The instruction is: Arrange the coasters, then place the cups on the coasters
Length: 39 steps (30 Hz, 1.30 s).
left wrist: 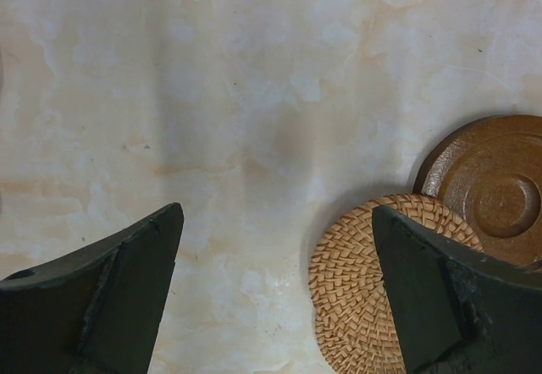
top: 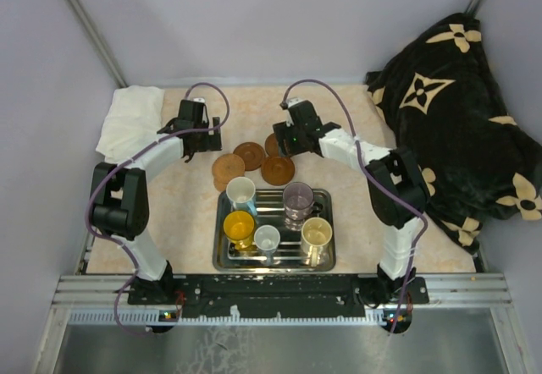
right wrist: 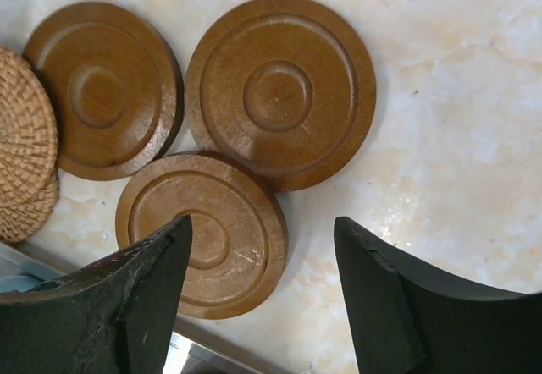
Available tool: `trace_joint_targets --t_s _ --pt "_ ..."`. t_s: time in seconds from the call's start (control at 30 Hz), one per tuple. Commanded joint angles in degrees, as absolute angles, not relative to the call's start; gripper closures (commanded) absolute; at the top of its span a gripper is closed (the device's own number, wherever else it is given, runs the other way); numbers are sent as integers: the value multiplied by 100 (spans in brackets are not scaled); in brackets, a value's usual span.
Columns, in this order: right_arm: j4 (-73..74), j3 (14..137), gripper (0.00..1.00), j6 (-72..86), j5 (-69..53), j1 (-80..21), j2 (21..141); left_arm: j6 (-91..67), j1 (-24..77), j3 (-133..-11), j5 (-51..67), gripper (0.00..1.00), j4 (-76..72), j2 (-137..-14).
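Five coasters sit bunched on the marble-look table point(top: 169, 213) just behind the steel tray point(top: 269, 193): 3 grooved wooden discs point(right wrist: 279, 90) w/ edges touching, and 2 woven ones point(right wrist: 21, 129) overlapping on their left. All 5 mugs are in the tray: yellow point(top: 239, 224), blue point(top: 240, 192), purplish point(top: 297, 198), cream point(top: 316, 234), small grey-white point(top: 267, 239). R gripper point(right wrist: 261, 226) hangs over the wooden discs and L gripper point(left wrist: 275, 222) over bare table beside the woven pair, both w/ fingers spread and empty; a white cloth point(top: 131, 118) lies back-left and a black flower-print blanket point(top: 457, 112) at right, well apart from the rest.
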<state>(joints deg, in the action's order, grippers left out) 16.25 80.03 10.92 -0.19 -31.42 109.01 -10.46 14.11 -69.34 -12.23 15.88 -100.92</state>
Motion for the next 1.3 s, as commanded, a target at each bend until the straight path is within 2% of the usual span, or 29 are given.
trace_joint_targets --t_s 0.0,0.23,0.6,0.83,0.9,0.93,1.07,1.1,1.27 --pt "1783 8255 31 1104 -37 -3243 11157 -963 1415 -6950 -1426 1 1552 -10015" --pt "1747 8038 32 1324 45 -3244 11187 -914 1415 -6994 -1321 0 1512 -10072" --pt "1330 7197 38 1653 -550 -3243 10937 -992 1415 -6931 -1281 0 1564 -9957" --pt "1126 6923 48 1726 -792 -3252 10905 -1045 1415 -6870 -1266 1 1528 -9907" --pt "1072 6953 54 1740 -818 -3252 10945 -1061 1415 -6869 -1258 1 1536 -9929" --pt "1066 6983 61 1748 -825 -3255 10988 -1063 1415 -6872 -1253 1 1538 -9936" --pt "1091 7051 96 1788 -833 -3253 11065 -1068 1415 -6898 -1217 1 1562 -9952" --pt "1086 7034 100 1799 -835 -3258 11047 -1074 1415 -6906 -1221 1 1571 -9962" --pt "981 6856 100 1732 -703 -3304 10755 -1144 1411 -6883 -1223 1 1620 -9976"
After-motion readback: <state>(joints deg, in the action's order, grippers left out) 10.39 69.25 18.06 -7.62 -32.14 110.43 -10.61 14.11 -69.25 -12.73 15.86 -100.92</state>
